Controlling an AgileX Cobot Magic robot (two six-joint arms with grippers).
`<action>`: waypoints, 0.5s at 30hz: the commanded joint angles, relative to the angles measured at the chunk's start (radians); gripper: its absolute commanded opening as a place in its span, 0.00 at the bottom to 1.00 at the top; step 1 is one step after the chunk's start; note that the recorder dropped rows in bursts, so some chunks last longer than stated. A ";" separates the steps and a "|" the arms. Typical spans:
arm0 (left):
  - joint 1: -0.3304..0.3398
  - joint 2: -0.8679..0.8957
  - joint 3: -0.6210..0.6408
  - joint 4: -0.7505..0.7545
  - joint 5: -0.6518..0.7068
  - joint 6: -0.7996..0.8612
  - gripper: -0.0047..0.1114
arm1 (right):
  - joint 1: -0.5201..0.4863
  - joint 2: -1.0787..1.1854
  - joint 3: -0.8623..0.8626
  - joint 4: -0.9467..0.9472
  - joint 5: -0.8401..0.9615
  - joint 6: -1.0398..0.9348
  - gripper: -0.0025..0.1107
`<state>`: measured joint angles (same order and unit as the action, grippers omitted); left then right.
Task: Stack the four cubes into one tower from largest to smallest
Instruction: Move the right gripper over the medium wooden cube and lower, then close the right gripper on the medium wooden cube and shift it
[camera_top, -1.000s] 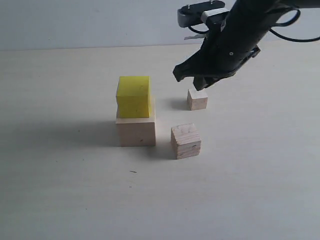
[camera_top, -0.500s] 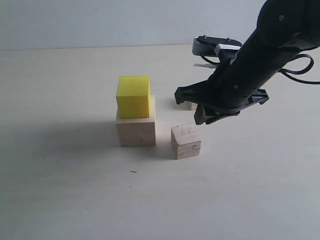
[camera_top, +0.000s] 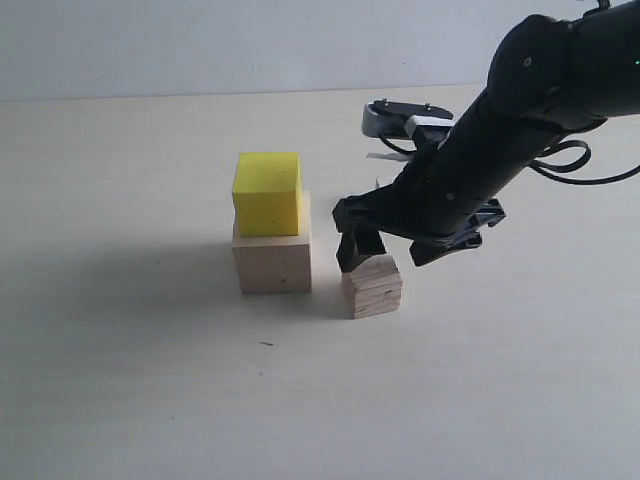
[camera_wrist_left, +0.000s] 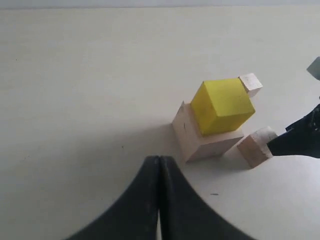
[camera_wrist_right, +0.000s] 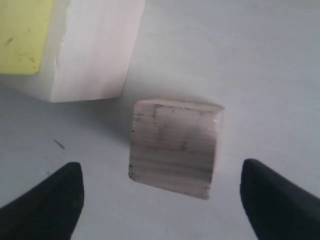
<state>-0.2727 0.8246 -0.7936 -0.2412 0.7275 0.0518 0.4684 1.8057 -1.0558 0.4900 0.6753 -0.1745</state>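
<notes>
My right fingers (camera_wrist_right: 47, 202) stand apart, with bare bench (camera_top: 150, 380) off both side edges of the grainy wooden cube (camera_wrist_right: 175, 147), just beside the pale base cube (camera_top: 272, 262) bearing the yellow cube (camera_top: 267, 193). My left fingers (camera_wrist_left: 142, 205) are together.

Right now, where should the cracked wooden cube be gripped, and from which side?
Grip the cracked cube by two opposite side faces, coming straight down from above. It sits flat on the table, apart from the big cube, so both sides are free. The open right tool straddles it.
</notes>
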 joint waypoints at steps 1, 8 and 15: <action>-0.005 0.024 0.003 -0.008 -0.019 0.008 0.04 | -0.003 0.024 0.001 0.043 -0.043 -0.095 0.74; -0.005 0.026 0.003 -0.008 -0.019 0.022 0.04 | -0.003 0.024 0.001 0.029 -0.102 -0.095 0.74; -0.005 0.026 0.003 -0.008 -0.019 0.022 0.04 | -0.003 0.024 0.001 0.029 -0.110 -0.095 0.74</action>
<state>-0.2727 0.8477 -0.7936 -0.2432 0.7236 0.0710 0.4684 1.8318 -1.0558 0.5241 0.5767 -0.2583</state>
